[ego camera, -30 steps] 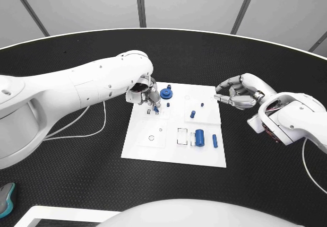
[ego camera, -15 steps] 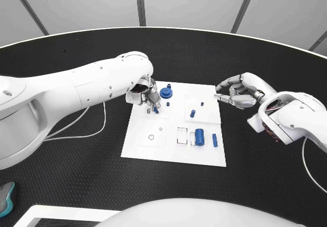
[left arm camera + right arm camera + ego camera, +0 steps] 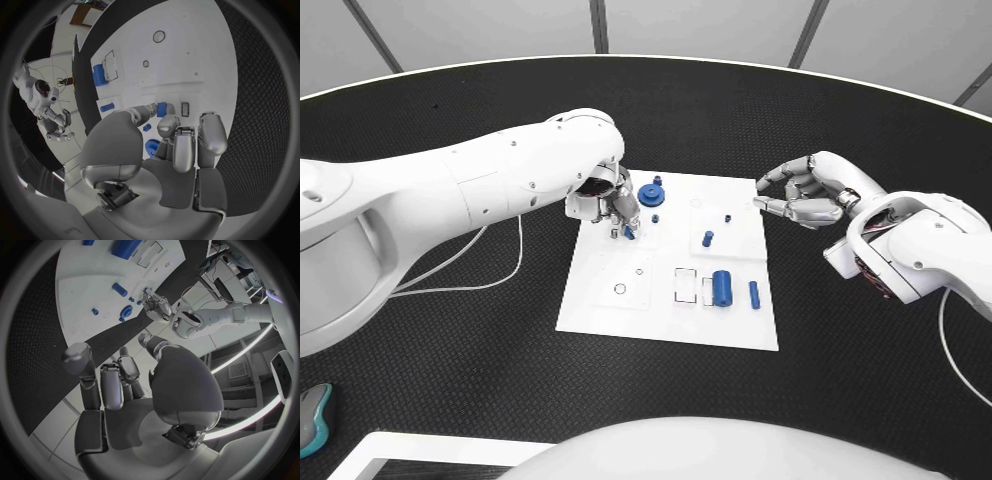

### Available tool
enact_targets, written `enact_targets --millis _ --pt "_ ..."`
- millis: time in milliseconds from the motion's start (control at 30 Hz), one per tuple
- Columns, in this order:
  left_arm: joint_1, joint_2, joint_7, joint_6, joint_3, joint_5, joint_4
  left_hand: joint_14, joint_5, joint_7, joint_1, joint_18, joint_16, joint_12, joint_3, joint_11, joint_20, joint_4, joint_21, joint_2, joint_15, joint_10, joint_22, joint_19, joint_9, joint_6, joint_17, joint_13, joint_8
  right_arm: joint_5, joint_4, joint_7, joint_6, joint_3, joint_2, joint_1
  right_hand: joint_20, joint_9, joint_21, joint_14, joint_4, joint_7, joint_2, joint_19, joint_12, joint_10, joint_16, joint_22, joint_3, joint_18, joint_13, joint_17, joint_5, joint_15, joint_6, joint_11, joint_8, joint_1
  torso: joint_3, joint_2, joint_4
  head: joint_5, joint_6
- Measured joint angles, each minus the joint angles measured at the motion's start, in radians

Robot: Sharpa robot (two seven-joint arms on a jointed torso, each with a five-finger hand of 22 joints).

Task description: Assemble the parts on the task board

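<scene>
The white task board (image 3: 625, 310) lies mid-table. My left hand (image 3: 606, 207) hovers over its far left part and pinches a small blue part (image 3: 629, 232) between thumb and fingers; the left wrist view shows that part (image 3: 161, 109) at the fingertips, just above the board (image 3: 187, 55). A blue gear (image 3: 651, 196) stands beside the hand. Two short blue pegs (image 3: 708, 239) stand mid-board, and a thick blue cylinder (image 3: 721, 289) and a thin one (image 3: 753, 295) lie nearer me. My right hand (image 3: 802, 197) floats off the board's far right edge, fingers half bent and apart, holding nothing.
A white cable (image 3: 488, 270) loops over the black table left of the board. A teal object (image 3: 312, 415) and a white sheet's edge (image 3: 387, 452) lie at the near left. The round table rim (image 3: 473, 70) curves behind.
</scene>
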Motion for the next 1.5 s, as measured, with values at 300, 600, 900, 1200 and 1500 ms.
enact_targets --millis 300,600,900,1200,1500 --pt "0.0 -0.002 0.0 0.007 -0.003 -0.002 -0.002 0.0 -0.001 0.0 -0.008 0.0 0.0 0.0 0.0 0.0 0.0 0.0 0.004 0.008 0.0 0.0 0.005 0.0 -0.002 0.007 0.0 0.001 0.008 0.0 0.001 0.0 0.0 0.0 -0.001 0.0 0.0 0.0 0.0 0.0 0.0 0.0 0.0 0.0 0.0 0.0 0.0 0.0 0.0 0.0 0.0 0.0 0.0 0.0 0.0 0.0 0.0 0.0 0.0001 0.0 0.0 0.0 -0.001" --pt "0.0 -0.002 0.0 0.0 -0.003 -0.003 -0.003 0.0 -0.002 -0.005 -0.016 0.0 0.0 0.0 -0.003 -0.004 0.0 -0.003 0.004 0.008 0.0 0.004 0.004 0.0 -0.001 0.013 0.0 0.001 0.008 0.0 0.002 -0.001 0.0 0.0 -0.002 0.0 0.0 0.0 0.0 0.0 0.0 0.0 0.0 0.0 0.0 0.0 0.0 0.0 0.0 0.0 0.0 0.001 0.0 0.0 0.0 0.0 0.0 0.0 0.0 0.001 -0.0004 0.0 -0.002" --pt "0.0 0.006 0.0 0.01 -0.003 -0.003 -0.008 0.0 -0.005 -0.006 -0.019 0.0 0.0 0.004 -0.003 -0.004 0.0 -0.003 0.004 0.01 0.0 0.004 0.008 0.0 0.0 0.014 0.0 0.002 0.012 0.0 0.004 -0.001 0.0 0.0 -0.002 0.0 0.0 -0.001 0.0 0.0 0.0 0.0 0.0 0.0 0.0 0.0 0.0 0.0 0.0 0.0 0.0 0.001 0.0 0.0 0.0 0.0 0.0 0.0 0.0 0.001 -0.0006 0.0 -0.003" --pt "-0.001 0.016 0.0 0.031 -0.004 -0.003 -0.018 0.0 -0.006 -0.005 -0.026 0.0 0.005 0.008 -0.003 -0.007 0.0 -0.003 0.008 0.017 0.0 0.008 0.01 0.0 0.007 0.016 0.0 0.005 0.02 0.0 0.006 -0.002 0.0 0.0 -0.005 0.0 0.0 -0.001 0.0 0.0 0.0 0.0 0.0 0.0 0.0 0.0 0.0 0.0 0.0 0.0 0.0 0.001 0.0 0.0 0.0 0.0 0.0 0.0 0.0002 0.001 -0.0015 -0.001 -0.006" --pt "-0.003 0.028 0.0 0.028 -0.005 -0.007 -0.033 0.0 -0.004 -0.003 -0.041 0.0 0.005 0.008 -0.004 -0.005 0.0 -0.004 0.008 0.033 0.0 0.009 0.01 0.0 0.004 0.022 0.0 0.003 0.027 0.0 0.008 -0.002 0.0 0.0 -0.006 0.0 0.0 -0.001 0.0 0.0 0.0 0.0 0.0 0.0 0.0 0.0 0.0 0.0 0.0 0.0 0.0 0.0 0.0 0.0 0.0 0.0 0.004 0.0 0.0006 0.0 -0.0009 -0.003 -0.008"
